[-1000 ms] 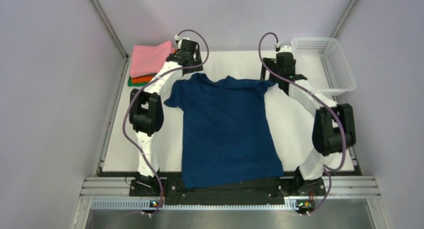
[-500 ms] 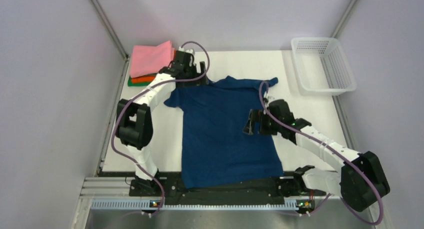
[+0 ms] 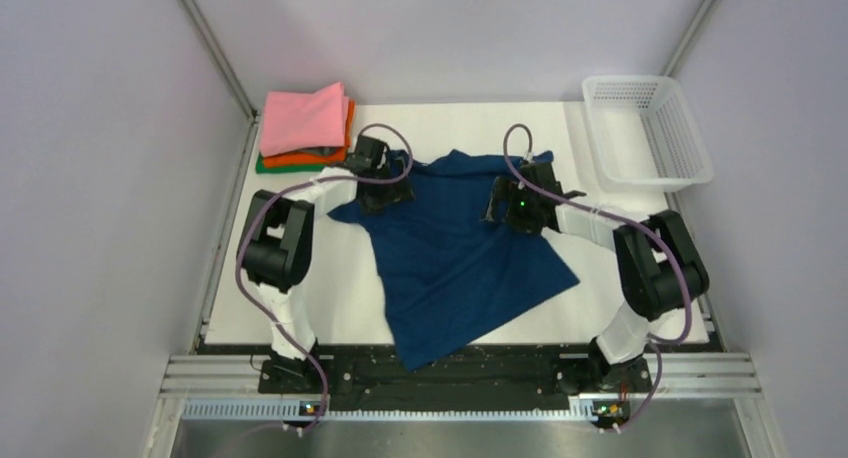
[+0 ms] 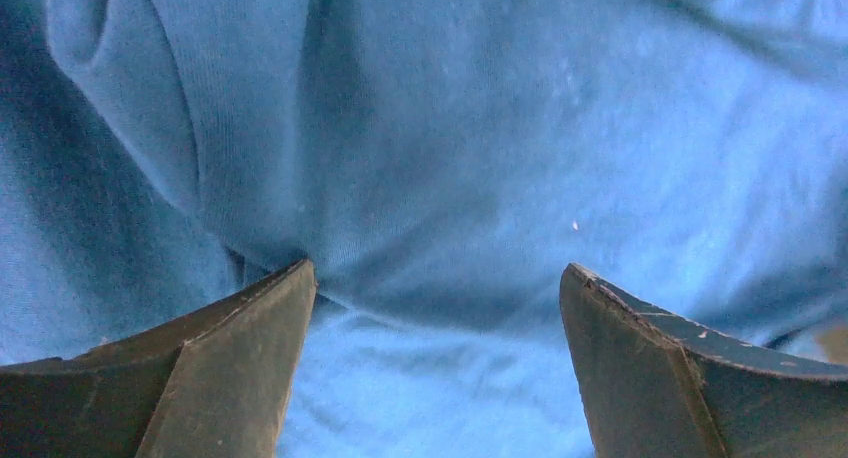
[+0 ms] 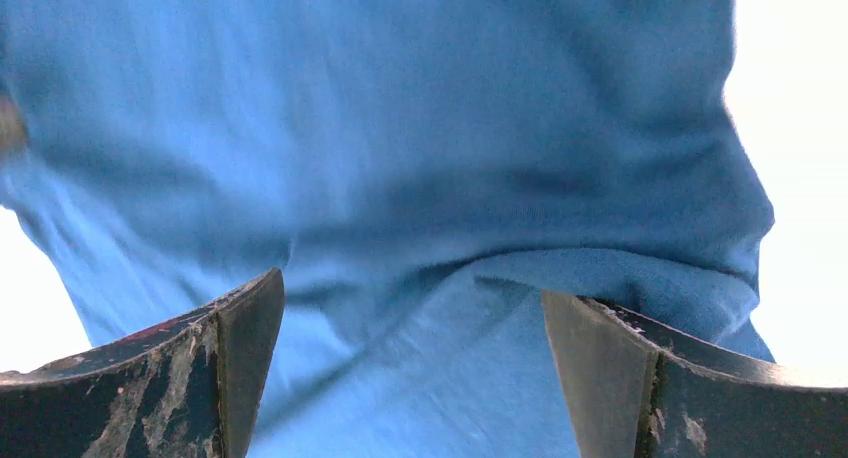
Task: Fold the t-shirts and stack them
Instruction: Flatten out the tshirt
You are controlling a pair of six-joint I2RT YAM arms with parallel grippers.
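Navy shirt (image 3: 470, 268) lies unfolded on table (image 3: 300, 308), skewed. Collar end is toward the far side and one hem corner reaches the near edge. Cloth is rumpled at both shoulders.

Left gripper (image 3: 388, 193) is down on the shoulder at the left side, by the sleeve. Jaws are spread wide. Its wrist view shows both fingers (image 4: 230, 368) apart with a fold of cloth bunched between them, nothing pinched.

Right gripper (image 3: 497, 206) is down on the opposite shoulder, jaws likewise spread. A raised ridge of cloth sits between its fingers (image 5: 200, 378), with white table showing at either side.

Folded stack at the far-left corner has the pink shirt (image 3: 302, 118) on top, orange shirt (image 3: 300, 159) under it and green shirt (image 3: 266, 164) at the bottom, near the left arm.

Basket (image 3: 660, 181) is at the far-right corner, well apart from the cloth.
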